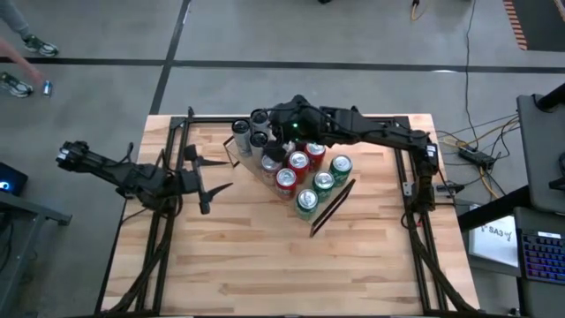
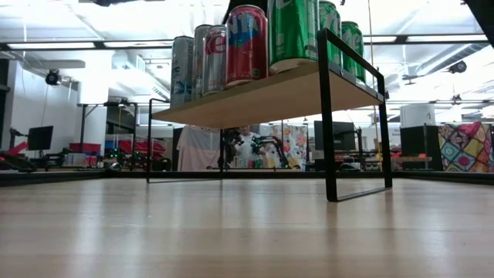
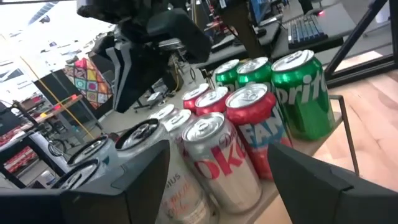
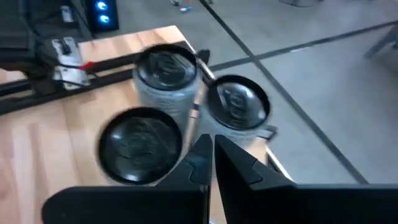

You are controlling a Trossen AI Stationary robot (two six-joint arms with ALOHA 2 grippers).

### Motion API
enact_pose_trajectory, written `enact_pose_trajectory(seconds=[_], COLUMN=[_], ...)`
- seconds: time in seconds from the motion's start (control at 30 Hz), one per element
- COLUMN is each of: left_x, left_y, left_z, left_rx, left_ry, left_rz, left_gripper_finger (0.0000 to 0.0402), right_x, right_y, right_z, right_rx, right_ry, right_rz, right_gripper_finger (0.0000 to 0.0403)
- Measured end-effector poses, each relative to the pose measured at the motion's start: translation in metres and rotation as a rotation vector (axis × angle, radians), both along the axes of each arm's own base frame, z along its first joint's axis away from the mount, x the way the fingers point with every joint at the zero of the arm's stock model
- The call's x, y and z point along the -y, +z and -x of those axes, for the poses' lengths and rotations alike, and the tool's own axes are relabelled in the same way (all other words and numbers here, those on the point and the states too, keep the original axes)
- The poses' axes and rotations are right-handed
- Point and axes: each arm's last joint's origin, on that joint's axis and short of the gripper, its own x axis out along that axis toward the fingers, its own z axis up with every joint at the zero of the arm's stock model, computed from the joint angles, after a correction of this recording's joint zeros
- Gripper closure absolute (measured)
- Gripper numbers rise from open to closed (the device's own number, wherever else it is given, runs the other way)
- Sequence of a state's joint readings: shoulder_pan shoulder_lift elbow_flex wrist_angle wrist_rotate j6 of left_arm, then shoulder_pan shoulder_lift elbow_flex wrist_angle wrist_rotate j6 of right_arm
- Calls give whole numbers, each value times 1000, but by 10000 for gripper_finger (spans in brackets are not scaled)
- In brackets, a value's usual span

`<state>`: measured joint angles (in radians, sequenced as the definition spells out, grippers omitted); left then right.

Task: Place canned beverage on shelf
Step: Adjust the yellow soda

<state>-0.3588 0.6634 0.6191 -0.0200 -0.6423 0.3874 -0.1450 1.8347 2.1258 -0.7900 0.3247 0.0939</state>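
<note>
Left hand [image 1: 212, 187]: hovering over the left part of the worktop [image 1: 265, 265], well apart from the shelf; fingers standing wide, holding nothing; waiting.
Shelf [image 2: 270, 96]: standing at the far middle of the worktop, a light-wood board on thin black end frames, raised clear of the surface.
Silver cans [image 1: 252, 132]: 3 standing close together at the shelf's left end; in the right wrist view their dark tops are showing just beyond the fingertips.
Cola can [image 3: 217, 155]: a silver can sitting next along the row, upright.
Red cans [image 1: 296, 168]: 3 standing upright in the middle of the shelf, touching their neighbours.
Green cans [image 1: 322, 181]: 3 filling the shelf's right end, upright.
Right hand [image 4: 208, 149]: reaching in from the right, hanging over the silver cans; fingers pinched together, gripping nothing.
Step in hand: judging placement as finished; every can in view is sitting on the shelf, none on the bare worktop.
Next move: probably calling for the right hand to be rising straight up before pulling back, since a sideways drift could be tipping the packed silver cans.
</note>
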Motion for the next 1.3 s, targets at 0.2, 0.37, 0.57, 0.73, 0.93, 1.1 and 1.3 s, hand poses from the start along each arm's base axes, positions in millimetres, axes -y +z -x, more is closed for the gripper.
enact_pose_trajectory(seconds=[0.2,0.37,0.57,0.73,0.93,1.1,1.3], left_x=[-2,-2,-3,-2,-1,-1,-1], left_y=[-2,-2,-2,-2,-4,-4,-4], left_z=[5,6,6,6,3,2,2], left_rx=[13,16,14,11,2,4,5], left_ry=[2,3,4,4,4,4,5], left_rz=[5,2,-4,-5,-6,-5,-5], left_gripper_finger=[145,145,145,145,145,145,145], right_x=[3,5,3,0,-1,0,0], right_y=[-8,-18,-19,-19,-19,-19,-14], right_z=[-2,-11,-12,-12,-13,-13,-12], right_rx=[-33,-58,-54,-51,-42,-39,-24], right_ry=[-25,-19,-17,-11,21,25,18], right_rz=[-4,0,-12,-18,-45,-38,2], right_gripper_finger=[394,394,394,394,394,394,394])
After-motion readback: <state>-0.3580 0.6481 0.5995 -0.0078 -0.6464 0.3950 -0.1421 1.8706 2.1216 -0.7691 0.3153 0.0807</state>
